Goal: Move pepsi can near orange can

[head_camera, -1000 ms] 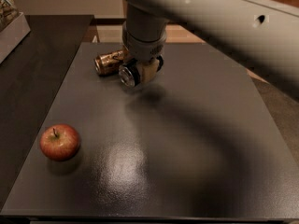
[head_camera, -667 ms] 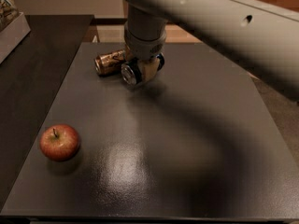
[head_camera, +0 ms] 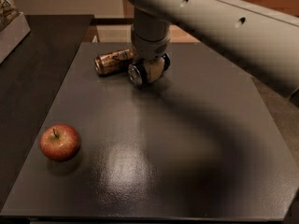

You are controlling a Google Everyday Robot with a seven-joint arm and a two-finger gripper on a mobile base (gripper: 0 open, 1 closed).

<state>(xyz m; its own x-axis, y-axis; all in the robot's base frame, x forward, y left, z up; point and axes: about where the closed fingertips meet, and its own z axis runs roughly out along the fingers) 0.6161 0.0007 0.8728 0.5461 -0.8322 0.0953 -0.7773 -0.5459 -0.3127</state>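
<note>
The pepsi can (head_camera: 136, 74) lies on its side on the dark table, its silver end facing me and a strip of dark blue body showing behind the gripper. My gripper (head_camera: 150, 70) comes down from above and is opening around the can's middle, low at the table top. The orange can (head_camera: 113, 61) lies on its side just to the left of the pepsi can, almost touching it, at the far side of the table.
A red apple (head_camera: 59, 143) sits near the table's front left. The dark table (head_camera: 187, 148) ends at the front and right edges. A pale box (head_camera: 9, 27) stands on the darker surface at the far left. My arm (head_camera: 224, 27) spans the upper right.
My gripper and the pepsi can have shifted slightly to the right. The orange can and the apple have not moved.
</note>
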